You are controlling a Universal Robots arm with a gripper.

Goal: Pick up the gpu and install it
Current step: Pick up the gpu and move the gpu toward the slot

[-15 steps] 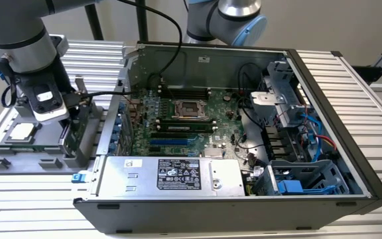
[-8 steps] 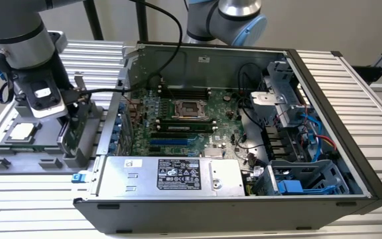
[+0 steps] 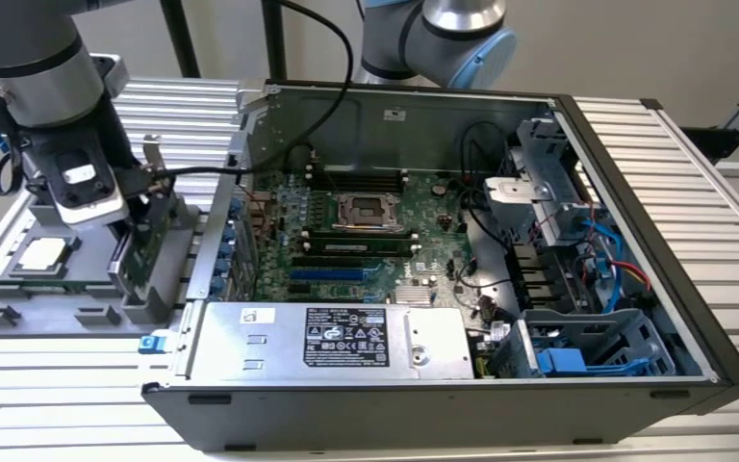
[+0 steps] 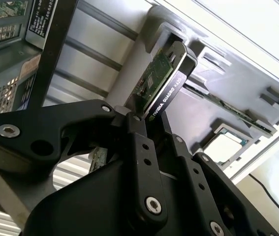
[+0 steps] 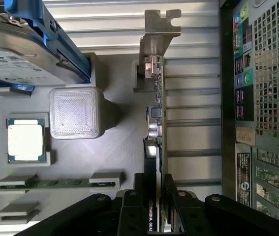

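The gpu stands on edge in a slot of the grey holder tray, at the exterior view's left beside the open computer case. It shows edge-on in the first wrist view, with its silver bracket at the far end. Green board and black shroud appear in the second wrist view, gpu. My gripper is down over the card's near end, gripper, with a black finger against each face, shut on it. In the exterior view the gripper hangs over the gpu.
On the tray lie a silver hard drive with blue rails, a processor chip and a RAM stick. The case's perforated rear wall runs close beside the card. Inside are the motherboard and a power supply.
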